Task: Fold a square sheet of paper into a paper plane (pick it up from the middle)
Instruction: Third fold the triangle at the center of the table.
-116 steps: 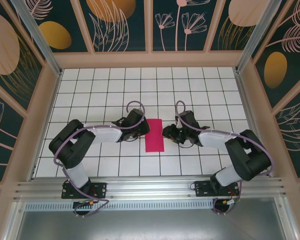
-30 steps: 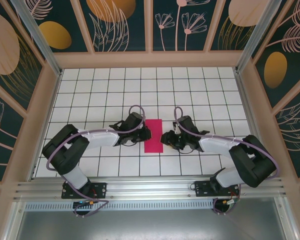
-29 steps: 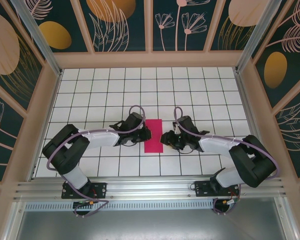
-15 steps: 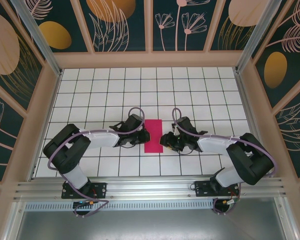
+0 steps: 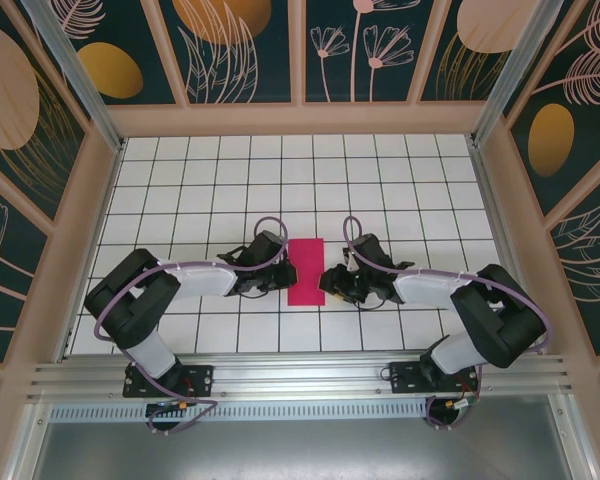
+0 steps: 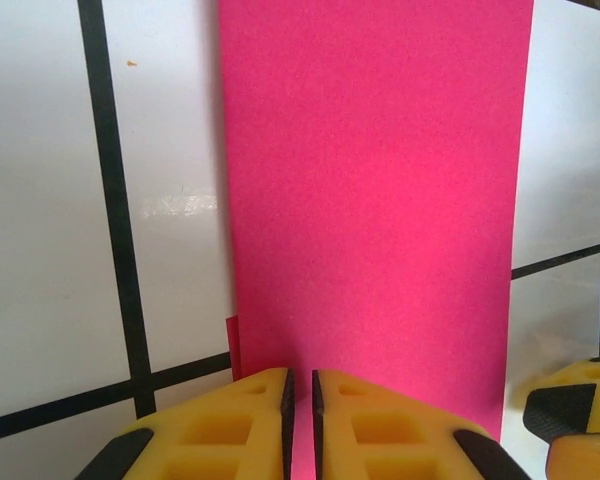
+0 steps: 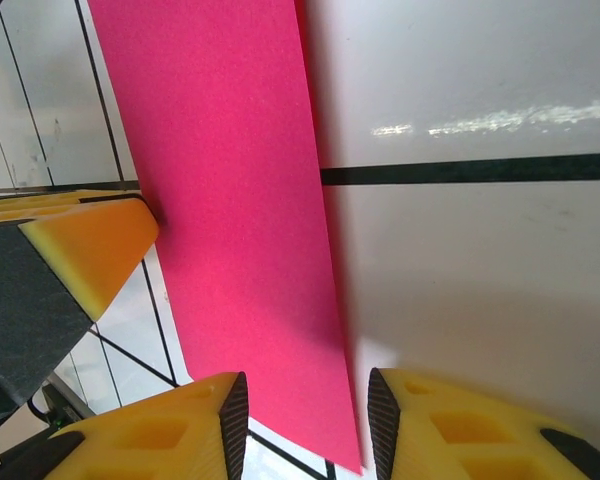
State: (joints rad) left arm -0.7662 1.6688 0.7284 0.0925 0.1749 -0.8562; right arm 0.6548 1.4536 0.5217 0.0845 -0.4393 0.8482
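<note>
Left gripper (image 6: 300, 385), fingers (image 6: 242, 425) nearly closed, is apparently pinning the folded pink paper sheet (image 6: 370, 170) beneath its tips while right gripper (image 7: 308, 420), jaws spread, is straddling its far edge.

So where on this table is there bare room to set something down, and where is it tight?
The far rows of the table, between the pink paper and the back wall, are bare from side to side. A narrower bare strip lies between the paper and the near rail. Crowded: mid-table, where the left gripper and right gripper flank the paper.
</note>
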